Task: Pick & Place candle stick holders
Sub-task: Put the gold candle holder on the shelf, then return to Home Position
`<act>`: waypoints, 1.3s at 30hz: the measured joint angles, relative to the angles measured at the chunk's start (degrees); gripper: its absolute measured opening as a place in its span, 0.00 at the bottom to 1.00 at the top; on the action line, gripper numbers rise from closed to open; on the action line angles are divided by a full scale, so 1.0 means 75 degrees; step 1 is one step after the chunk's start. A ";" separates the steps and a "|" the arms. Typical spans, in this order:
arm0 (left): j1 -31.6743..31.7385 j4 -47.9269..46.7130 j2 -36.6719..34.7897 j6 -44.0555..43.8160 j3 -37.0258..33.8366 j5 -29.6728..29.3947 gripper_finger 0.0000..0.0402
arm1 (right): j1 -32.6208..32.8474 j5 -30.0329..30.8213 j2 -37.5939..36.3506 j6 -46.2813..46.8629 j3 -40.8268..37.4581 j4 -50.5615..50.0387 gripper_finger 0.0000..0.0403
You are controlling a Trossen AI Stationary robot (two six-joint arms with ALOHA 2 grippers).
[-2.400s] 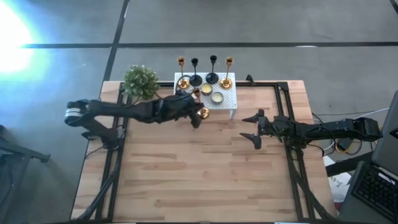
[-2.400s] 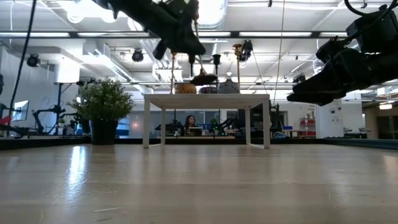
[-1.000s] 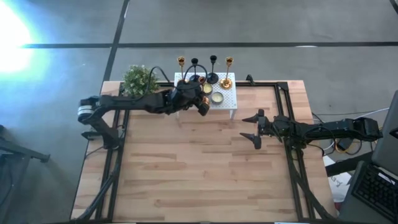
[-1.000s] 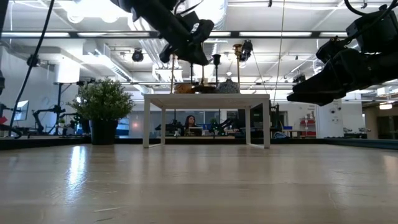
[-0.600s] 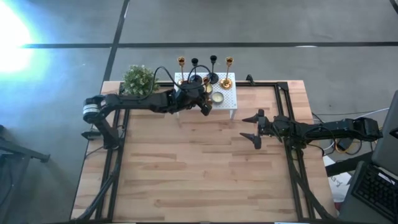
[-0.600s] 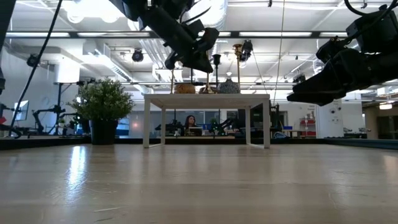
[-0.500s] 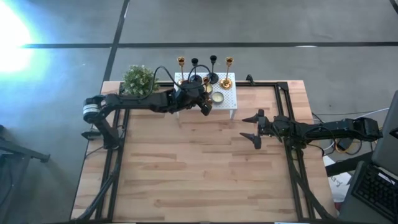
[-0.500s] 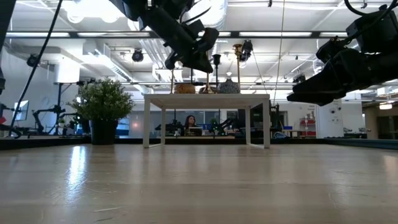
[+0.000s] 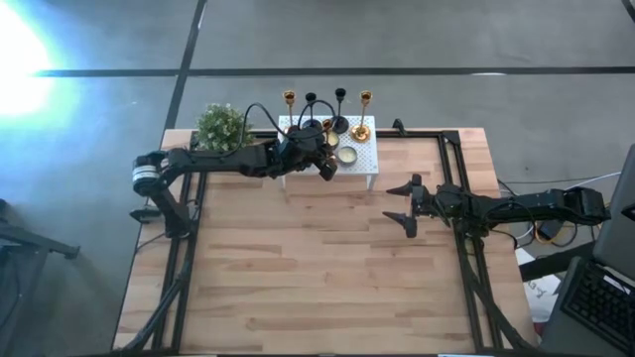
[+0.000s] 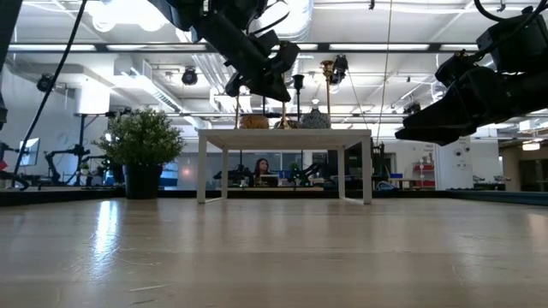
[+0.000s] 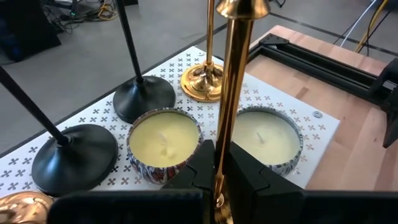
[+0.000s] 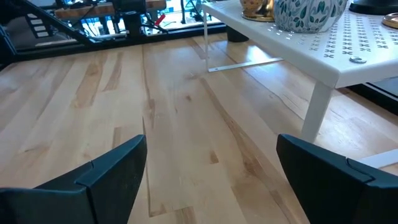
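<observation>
My left gripper reaches over the white perforated rack at the table's far edge, shut on a gold candle stick holder. Its cup is up; its base is hidden below the fingers. On the rack's far side stand another gold holder and two black holders on their round bases. Another gold holder stands at the rack's far left. My right gripper hovers open over the table's right part, nothing between its fingers. My left gripper pinches the gold holder's slim stem, low on it, between its two fingers. The fingers come slanting down from the table's left side and lie across the stem. The holder stands upright over the rack; whether its base rests there I cannot tell.
Two candles in patterned tins sit on the rack right behind the held stem. A bushy potted plant stands left of the rack. Black frame rails run along the table's edges. Bare wooden tabletop lies in front.
My left gripper, shut on the gold holder throughout, has carried it a little farther over the rack and down, so the holder's foot has sunk toward the rack's top. The holder has stayed upright.
</observation>
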 joint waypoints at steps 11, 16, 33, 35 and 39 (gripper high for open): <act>0.0000 -0.0040 0.0006 0.0113 0.0001 -0.0006 0.11 | 0.0000 0.0000 0.0000 -0.0001 0.0000 -0.0002 0.85; 0.0006 -0.0161 0.0062 0.0189 -0.0040 -0.0020 0.23 | 0.0000 0.0000 0.0000 0.0000 0.0000 0.0000 0.85; 0.0006 -0.0047 0.0023 0.0158 -0.0026 -0.0009 0.58 | 0.0002 0.0000 0.0000 -0.0003 0.0000 0.0000 0.86; 0.0003 -0.0061 0.0003 0.0166 -0.0026 -0.0006 0.62 | 0.0002 0.0000 0.0000 0.0000 0.0000 -0.0001 0.85; 0.0004 -0.0293 -0.0114 0.0204 -0.0026 -0.0006 0.68 | 0.0002 -0.0002 0.0000 0.0000 0.0000 -0.0003 0.85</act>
